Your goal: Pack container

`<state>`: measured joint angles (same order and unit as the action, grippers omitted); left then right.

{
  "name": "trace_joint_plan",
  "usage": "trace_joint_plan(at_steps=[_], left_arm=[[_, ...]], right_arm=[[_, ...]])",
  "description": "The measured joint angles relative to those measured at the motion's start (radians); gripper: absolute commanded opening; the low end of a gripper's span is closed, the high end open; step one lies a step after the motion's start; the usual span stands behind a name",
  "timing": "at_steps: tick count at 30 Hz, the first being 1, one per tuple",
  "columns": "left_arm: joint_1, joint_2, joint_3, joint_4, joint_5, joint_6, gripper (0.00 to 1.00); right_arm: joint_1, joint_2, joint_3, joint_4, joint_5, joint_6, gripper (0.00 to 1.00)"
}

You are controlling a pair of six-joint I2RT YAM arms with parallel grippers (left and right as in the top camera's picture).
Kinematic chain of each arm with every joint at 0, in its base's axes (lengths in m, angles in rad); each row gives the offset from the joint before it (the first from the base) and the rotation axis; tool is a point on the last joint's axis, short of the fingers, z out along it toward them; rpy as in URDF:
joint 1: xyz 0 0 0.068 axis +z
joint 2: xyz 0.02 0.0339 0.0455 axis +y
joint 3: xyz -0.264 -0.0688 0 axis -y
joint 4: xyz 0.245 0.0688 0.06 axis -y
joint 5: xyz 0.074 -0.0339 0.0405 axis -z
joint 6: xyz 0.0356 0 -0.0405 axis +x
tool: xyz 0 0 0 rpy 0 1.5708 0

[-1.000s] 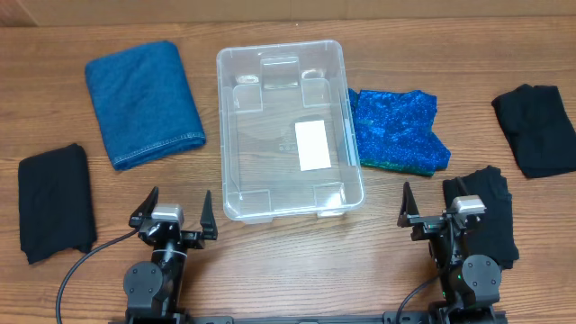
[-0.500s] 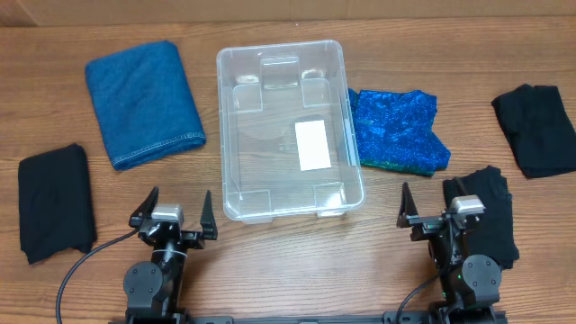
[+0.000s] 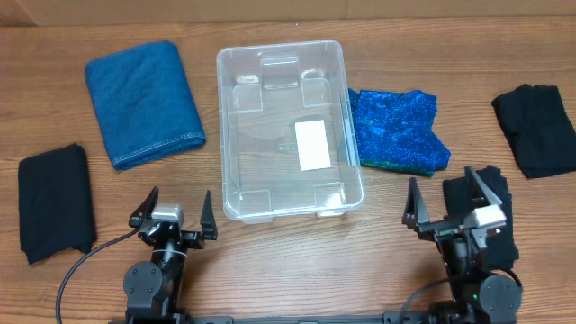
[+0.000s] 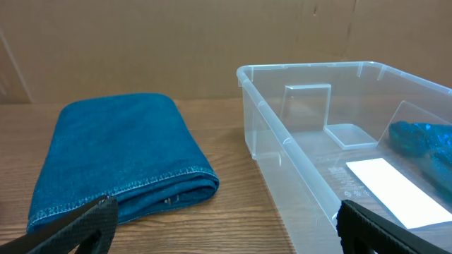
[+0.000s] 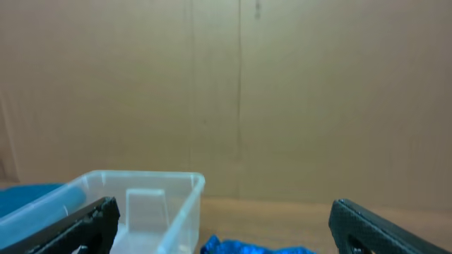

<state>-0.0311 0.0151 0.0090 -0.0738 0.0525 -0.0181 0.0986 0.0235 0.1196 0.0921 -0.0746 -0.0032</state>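
Note:
The clear container (image 3: 223, 126) sits empty at the table's middle, a white label (image 3: 311, 144) on its bottom. It also shows in the left wrist view (image 4: 296, 166) and the right wrist view (image 5: 180, 204). A folded blue denim cloth (image 3: 144, 101) lies to its left, also in the left wrist view (image 4: 113, 155). A crumpled bright blue cloth (image 3: 398, 130) lies against its right side. My left gripper (image 3: 173, 209) is open and empty near the front edge. My right gripper (image 3: 443, 191) is open, empty and raised.
Black folded cloths lie at the far left (image 3: 56, 202), the far right (image 3: 536, 128) and under my right arm (image 3: 490, 193). A brown cardboard wall (image 5: 240, 92) stands behind the table.
My right gripper has lifted and tilted upward. The left arm and all cloths have not moved.

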Motion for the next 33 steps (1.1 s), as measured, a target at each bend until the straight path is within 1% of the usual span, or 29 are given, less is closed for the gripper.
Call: trace_joint_plan(at_steps=[5, 7, 9, 14, 18, 21, 25, 27, 29, 33], left_arm=[[0.000, 0.000, 0.000, 0.000, 0.000, 0.000, 1.00], [0.000, 0.000, 0.000, 0.000, 0.000, 0.000, 1.00], [0.000, 0.000, 0.000, 0.000, 0.000, 0.000, 1.00], [0.000, 0.000, 0.000, 0.000, 0.000, 0.000, 1.00], [0.000, 0.000, 0.000, 0.000, 0.000, 0.000, 1.00], [0.000, 0.000, 0.000, 0.000, 0.000, 0.000, 1.00], [0.000, 0.000, 0.000, 0.001, 0.000, 0.000, 1.00], [0.000, 0.000, 0.000, 0.000, 0.000, 0.000, 1.00], [0.000, 0.000, 0.000, 0.000, 0.000, 0.000, 1.00], [0.000, 0.000, 0.000, 0.000, 0.000, 0.000, 1.00]], right_arm=[[0.000, 0.050, 0.183, -0.190, 0.074, -0.001, 1.00], [0.000, 0.102, 0.253, -0.251, 0.121, 0.000, 1.00], [0.000, 0.200, 0.351, -0.325, 0.167, 0.000, 1.00], [0.000, 0.507, 0.615, -0.495, 0.173, -0.006, 1.00], [0.000, 0.827, 0.909, -0.732, 0.099, -0.081, 1.00], [-0.010, 1.039, 1.088, -0.940, 0.061, -0.126, 1.00], [-0.091, 1.286, 1.304, -1.107, -0.022, -0.153, 1.00], [-0.165, 1.381, 1.401, -1.160, -0.084, -0.158, 1.00], [-0.230, 1.437, 1.452, -1.172, -0.140, -0.153, 1.00], [-0.282, 1.467, 1.459, -1.151, -0.203, -0.138, 1.00]])
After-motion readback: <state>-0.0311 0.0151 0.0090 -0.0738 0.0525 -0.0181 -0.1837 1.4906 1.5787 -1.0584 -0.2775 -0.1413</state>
